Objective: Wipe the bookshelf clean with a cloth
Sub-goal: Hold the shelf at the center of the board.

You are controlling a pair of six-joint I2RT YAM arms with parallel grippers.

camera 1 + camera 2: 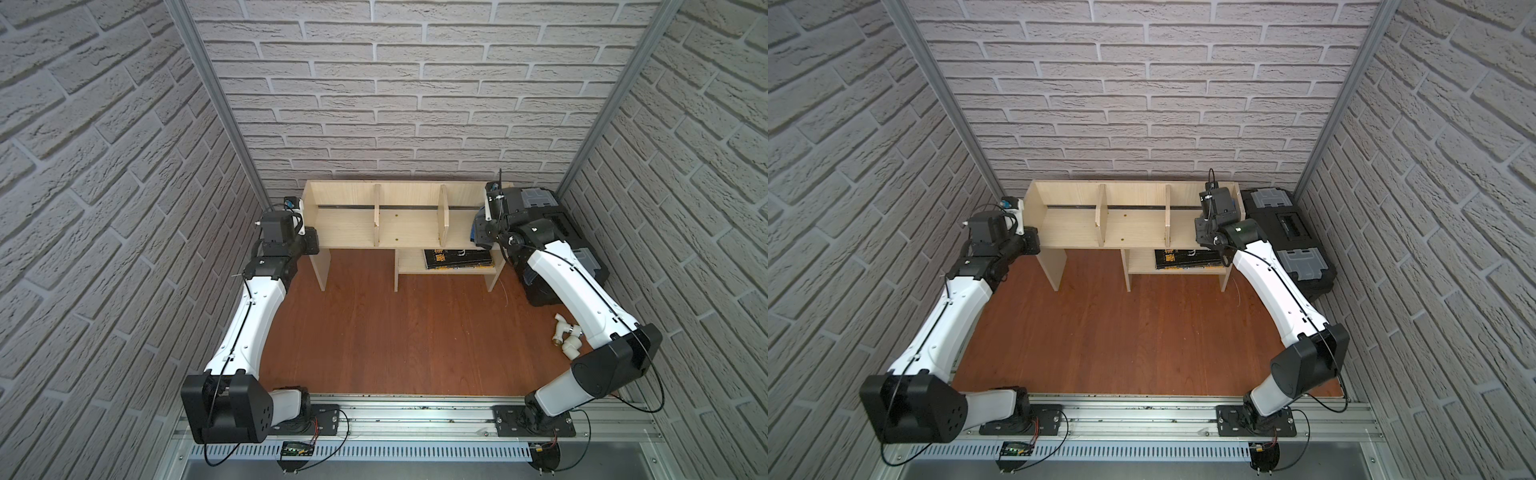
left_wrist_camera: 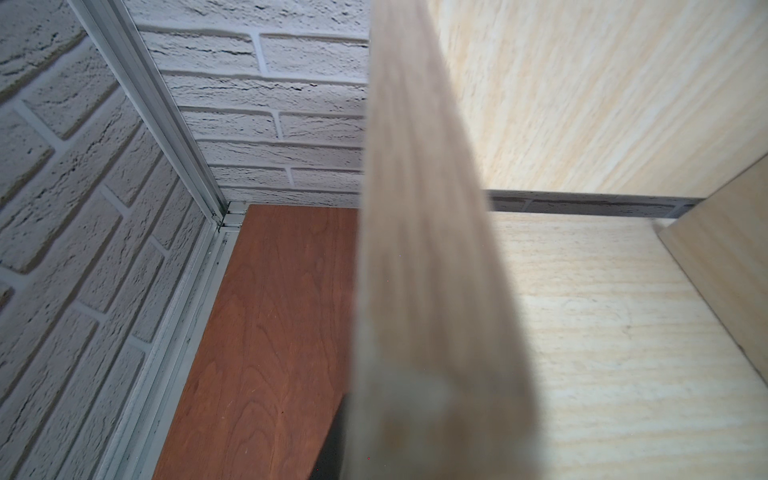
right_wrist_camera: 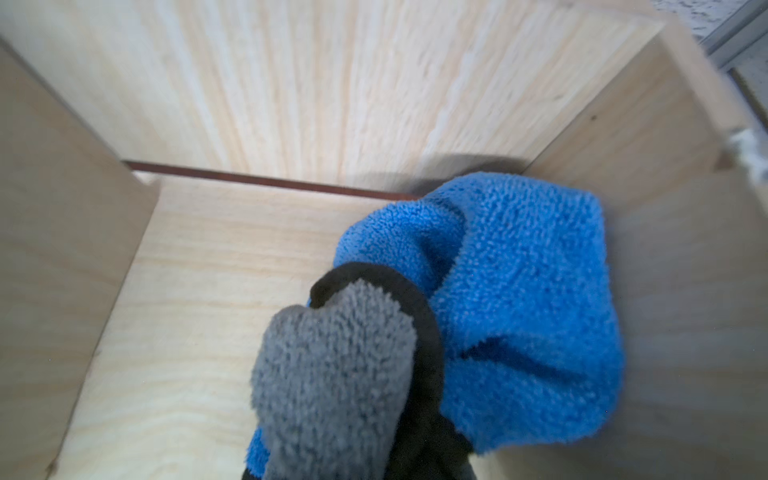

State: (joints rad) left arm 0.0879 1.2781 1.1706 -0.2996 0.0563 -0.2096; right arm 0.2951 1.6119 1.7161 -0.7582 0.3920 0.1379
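1. Jaws: the right gripper point(image 1: 1201, 235) was clamped on the cloth point(image 3: 519, 291), its fingers hidden under bunched fabric.
2. The left gripper point(image 1: 311, 243) was closed on the front edge of the bookshelf's point(image 1: 409, 226) left end panel.
3. The cloth, blue face outward, sat in the right compartment, against the floor and right end wall.
4. A black toolbox point(image 1: 1287, 232) stood just beside that end.

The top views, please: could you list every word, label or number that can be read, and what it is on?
Nothing can be read.
Black book on the lower shelf of the bookshelf: yellow print, too small to read.
Small display below the front rail: too small to read.
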